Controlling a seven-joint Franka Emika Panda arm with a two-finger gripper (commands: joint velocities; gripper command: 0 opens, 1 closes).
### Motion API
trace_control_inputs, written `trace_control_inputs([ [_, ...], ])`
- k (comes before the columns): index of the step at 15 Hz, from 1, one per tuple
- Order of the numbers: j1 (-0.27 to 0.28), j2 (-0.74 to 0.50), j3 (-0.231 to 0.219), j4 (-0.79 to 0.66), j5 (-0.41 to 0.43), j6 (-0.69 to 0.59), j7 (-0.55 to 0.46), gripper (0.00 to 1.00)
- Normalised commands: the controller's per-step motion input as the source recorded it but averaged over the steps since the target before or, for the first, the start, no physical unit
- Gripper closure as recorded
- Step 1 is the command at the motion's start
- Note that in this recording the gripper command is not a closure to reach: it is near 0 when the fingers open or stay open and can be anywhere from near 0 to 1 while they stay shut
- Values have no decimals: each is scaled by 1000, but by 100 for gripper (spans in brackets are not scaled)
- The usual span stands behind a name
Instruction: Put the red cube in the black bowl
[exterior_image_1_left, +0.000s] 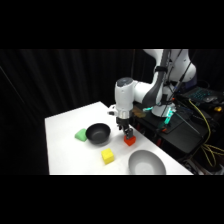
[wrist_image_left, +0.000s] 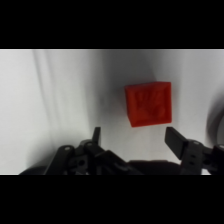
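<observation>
The black bowl (exterior_image_1_left: 97, 132) sits empty on the white table (exterior_image_1_left: 65, 145). Just right of it the gripper (exterior_image_1_left: 128, 134) hangs over the red cube (exterior_image_1_left: 130, 141), fingers spread and holding nothing. Grasping, carrying and dropping the cube all remain.

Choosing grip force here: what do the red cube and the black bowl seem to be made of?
Red cube: matte, faintly textured faces, perhaps wood or foam; hard to tell. Black bowl: matte, with no light glinting off its rim, likely plastic or ceramic.
</observation>
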Motion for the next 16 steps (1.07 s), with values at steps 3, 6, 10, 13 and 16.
trace_control_inputs([
  [3,136,45,8,-3,109,149,75,0],
  [6,120,66,5,-34,107,182,80,0],
  [10,70,111,-54,-63,66,230,19,0],
  [13,28,109,-54,-61,132,211,-58,100],
  [16,74,-30,-88,-84,101,138,-7,100],
])
